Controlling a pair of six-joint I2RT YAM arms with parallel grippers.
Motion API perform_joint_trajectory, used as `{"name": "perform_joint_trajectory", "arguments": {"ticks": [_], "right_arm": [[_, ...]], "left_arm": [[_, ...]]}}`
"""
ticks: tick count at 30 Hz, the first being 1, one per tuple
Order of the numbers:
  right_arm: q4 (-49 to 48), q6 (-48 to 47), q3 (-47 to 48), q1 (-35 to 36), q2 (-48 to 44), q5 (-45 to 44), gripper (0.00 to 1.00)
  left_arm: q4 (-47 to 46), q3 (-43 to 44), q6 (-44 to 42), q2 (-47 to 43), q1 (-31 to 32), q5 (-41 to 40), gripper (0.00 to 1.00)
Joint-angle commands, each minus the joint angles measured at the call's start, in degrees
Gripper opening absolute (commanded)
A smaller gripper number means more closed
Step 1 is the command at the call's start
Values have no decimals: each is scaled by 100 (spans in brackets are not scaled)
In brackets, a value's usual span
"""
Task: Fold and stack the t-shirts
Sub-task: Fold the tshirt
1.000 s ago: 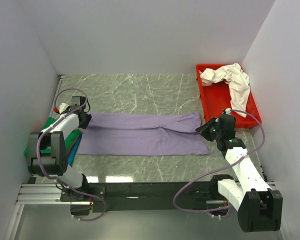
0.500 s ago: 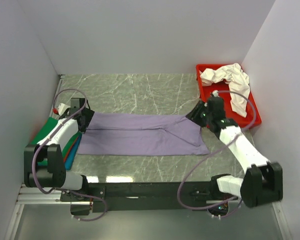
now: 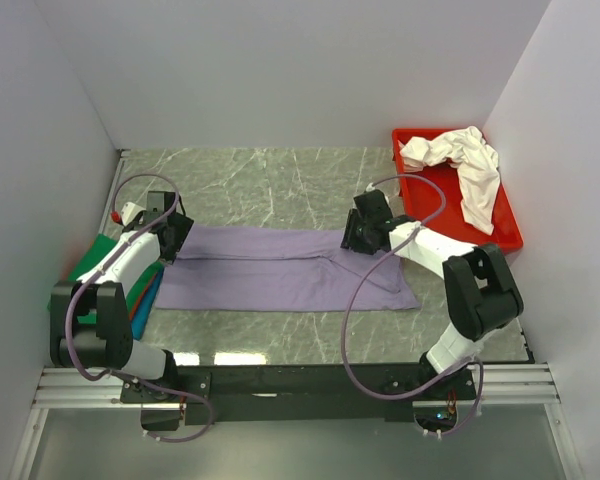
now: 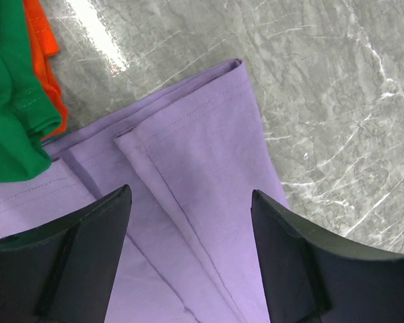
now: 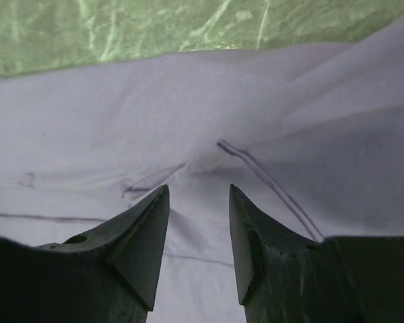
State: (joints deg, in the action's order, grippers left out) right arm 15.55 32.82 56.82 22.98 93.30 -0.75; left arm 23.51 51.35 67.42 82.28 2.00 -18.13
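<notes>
Right gripper (image 3: 350,240) swings from the far-right corner of the lavender shirt (image 3: 270,275) inward along its far edge. It and the left gripper (image 3: 172,240) at the far-left corner both gape open, holding nothing. Shirt's only a long strip so far, with the folded stack (image 3: 98,262) just left of it and the white shirt (image 3: 470,170) crumpled off to its right.

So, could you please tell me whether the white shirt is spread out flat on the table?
No, the white shirt lies crumpled inside the red tray.

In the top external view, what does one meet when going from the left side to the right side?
green t-shirt → left gripper → lavender t-shirt → right gripper → red tray
</notes>
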Motion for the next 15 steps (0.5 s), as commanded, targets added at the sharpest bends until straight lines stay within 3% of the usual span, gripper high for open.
{"name": "perform_joint_trajectory", "arguments": {"ticks": [1,15], "right_arm": [[-377,-232,304,-4,127,-635,48],[-369,-425,585,-4,584,-742,46]], "left_arm": [[57,191,79,16,46,-103,77],[14,191,35,60,46,-68,77]]}}
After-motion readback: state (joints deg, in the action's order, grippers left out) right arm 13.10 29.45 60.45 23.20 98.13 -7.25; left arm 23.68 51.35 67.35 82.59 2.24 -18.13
